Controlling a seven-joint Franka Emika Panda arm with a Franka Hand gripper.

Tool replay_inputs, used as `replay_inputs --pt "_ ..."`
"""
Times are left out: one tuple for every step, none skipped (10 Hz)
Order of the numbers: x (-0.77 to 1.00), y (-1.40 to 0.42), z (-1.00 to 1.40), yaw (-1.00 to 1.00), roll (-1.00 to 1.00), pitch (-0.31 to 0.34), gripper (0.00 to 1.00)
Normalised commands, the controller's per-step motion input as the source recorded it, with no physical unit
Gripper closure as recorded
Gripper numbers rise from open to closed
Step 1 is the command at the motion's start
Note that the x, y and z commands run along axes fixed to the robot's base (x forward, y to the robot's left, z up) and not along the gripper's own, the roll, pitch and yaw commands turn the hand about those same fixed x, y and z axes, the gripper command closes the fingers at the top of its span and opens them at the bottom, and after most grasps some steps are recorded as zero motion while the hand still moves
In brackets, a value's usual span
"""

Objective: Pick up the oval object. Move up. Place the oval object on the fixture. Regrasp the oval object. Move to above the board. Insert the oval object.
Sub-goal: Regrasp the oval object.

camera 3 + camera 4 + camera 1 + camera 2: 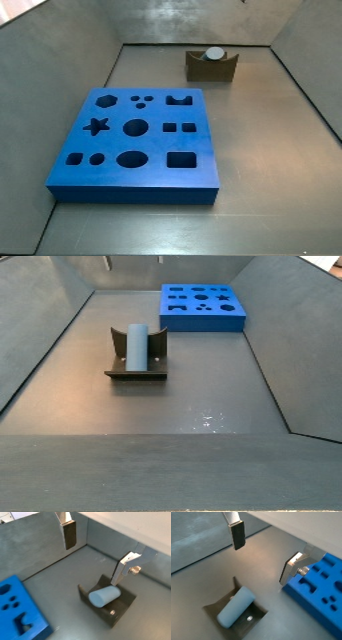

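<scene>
The pale blue-grey oval object lies on its side in the notch of the dark fixture. Both side views show it there, resting on the fixture. My gripper hangs open above the object and apart from it, with nothing between its fingers. The blue board lies flat beside the fixture. The gripper is all but out of the side views.
Grey walls close in the bin floor on all sides. The fixture stands near one wall, and the board's cutouts face up.
</scene>
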Motion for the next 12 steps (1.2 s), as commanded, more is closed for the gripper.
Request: replay_inputs --pt "-0.01 -0.02 0.01 0.03 1.00 0.014 0.00" --pt "-0.01 -0.02 0.01 0.03 1.00 0.019 0.00" --pt "0.01 -0.02 0.00 0.03 1.00 0.022 0.00" --pt "0.02 -0.02 -0.01 0.03 1.00 0.031 0.00" --pt "0.03 -0.02 -0.01 0.04 1.00 0.036 0.00" --pt "0.05 -0.02 -0.02 0.04 1.00 0.050 0.00" --pt "0.06 -0.03 -0.02 0.04 1.00 0.062 0.00" --pt "0.08 -0.03 -0.02 0.05 1.00 0.078 0.00" --pt "0.09 -0.03 -0.02 0.06 1.00 0.101 0.00" --pt "0.10 -0.04 -0.02 0.07 1.00 0.127 0.00" --pt "0.12 -0.04 -0.02 0.09 1.00 0.153 0.00" --pt "0.12 -0.04 -0.02 0.13 1.00 0.192 0.00"
